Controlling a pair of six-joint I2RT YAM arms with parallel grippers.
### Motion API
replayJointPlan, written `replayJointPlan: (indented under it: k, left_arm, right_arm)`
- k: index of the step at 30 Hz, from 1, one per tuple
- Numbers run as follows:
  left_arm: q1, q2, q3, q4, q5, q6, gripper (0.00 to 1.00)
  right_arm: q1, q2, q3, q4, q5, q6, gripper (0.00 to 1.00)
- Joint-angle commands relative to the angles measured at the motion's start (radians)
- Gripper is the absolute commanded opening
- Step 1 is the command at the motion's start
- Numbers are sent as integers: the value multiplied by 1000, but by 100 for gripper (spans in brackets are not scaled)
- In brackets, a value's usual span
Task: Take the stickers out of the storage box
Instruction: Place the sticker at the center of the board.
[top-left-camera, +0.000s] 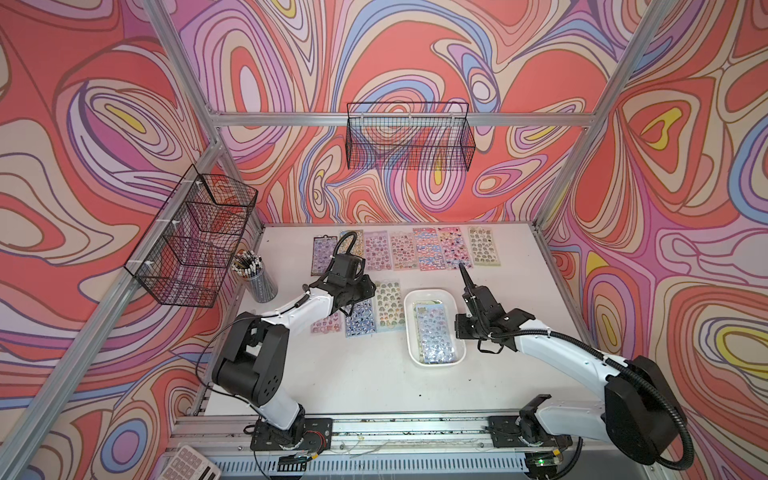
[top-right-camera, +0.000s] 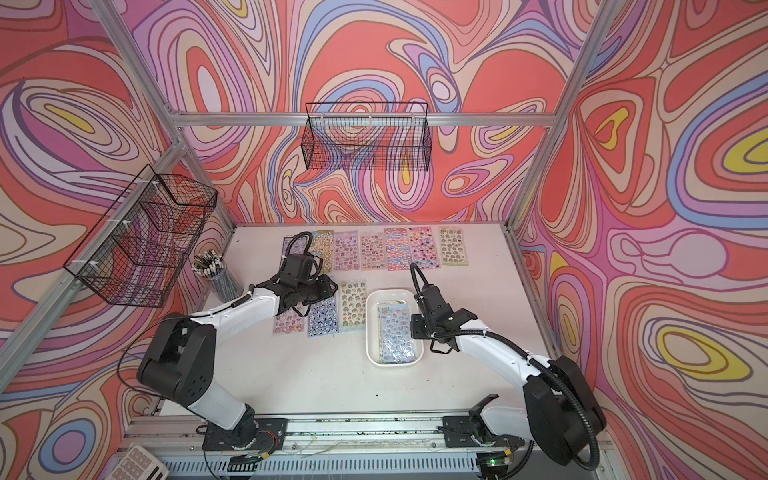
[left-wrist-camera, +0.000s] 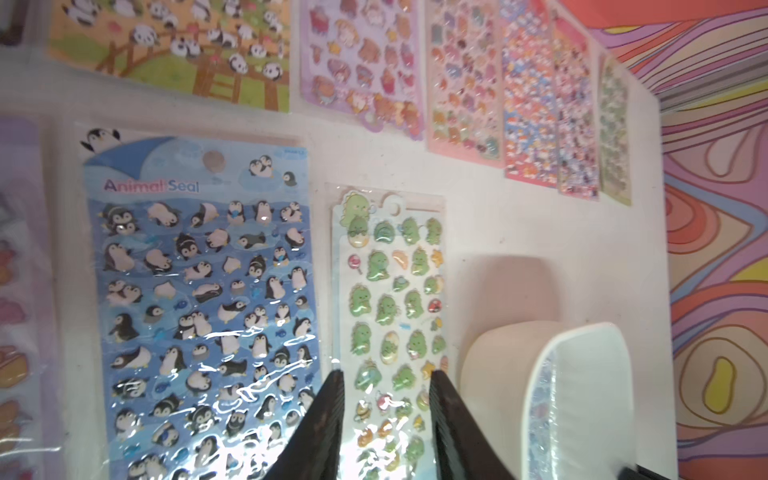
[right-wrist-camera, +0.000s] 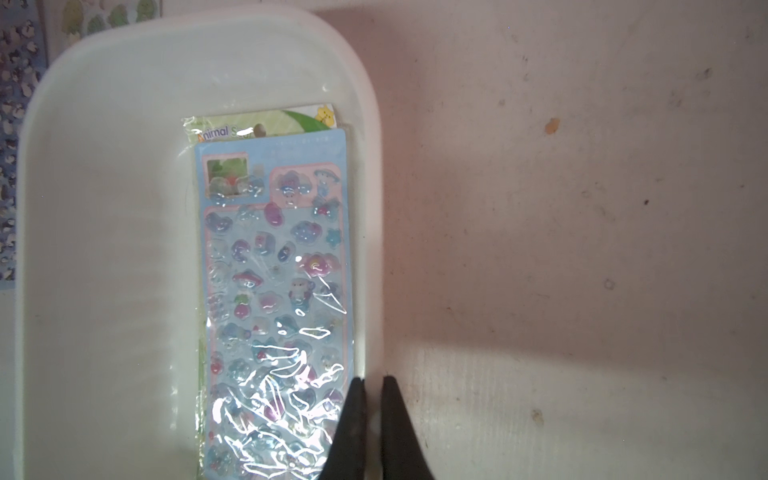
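Observation:
The storage box (top-left-camera: 409, 332) (top-right-camera: 371, 332) is a shallow white tray right of the table's middle. In it lies a blue sheet of stickers (right-wrist-camera: 274, 291) (top-left-camera: 436, 332) on top of a green one (right-wrist-camera: 257, 120). My right gripper (right-wrist-camera: 374, 379) (top-left-camera: 461, 330) is shut on the box's right rim (right-wrist-camera: 370, 208), one finger inside and one outside. My left gripper (left-wrist-camera: 385, 374) hangs open just above a green dinosaur sheet (left-wrist-camera: 390, 291) (top-left-camera: 389, 305) that lies flat on the table left of the box (left-wrist-camera: 582, 374). Beside it lie a blue penguin sheet (left-wrist-camera: 199, 291) and a pink one (top-left-camera: 326, 324).
Several more sheets form a row (top-left-camera: 415, 249) along the table's back edge. A cup of pencils (top-left-camera: 257, 278) stands at the left edge. Black wire baskets hang on the left wall (top-left-camera: 195, 237) and the back wall (top-left-camera: 409, 137). A calculator (top-left-camera: 191, 463) lies off the front left corner.

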Motion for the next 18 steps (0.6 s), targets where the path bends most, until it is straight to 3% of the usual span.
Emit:
replayJointPlan:
  k: [1, 6, 13, 18]
  left_arm:
    - [-24, -71, -35, -14, 25, -4, 39]
    - [-129, -154, -66, -71, -5, 20, 40]
    - [-248, -232, -98, -112, -31, 10, 42]
    - [-316, -264, -134, -118, -48, -7, 42]
  right_arm:
    - [3, -10, 6, -22, 22, 3, 4]
    - [3, -22, 25, -41, 31, 6, 15]
    - [3, -56, 51, -60, 41, 12, 44]
    - [3, -105, 87, -107, 52, 8, 57]
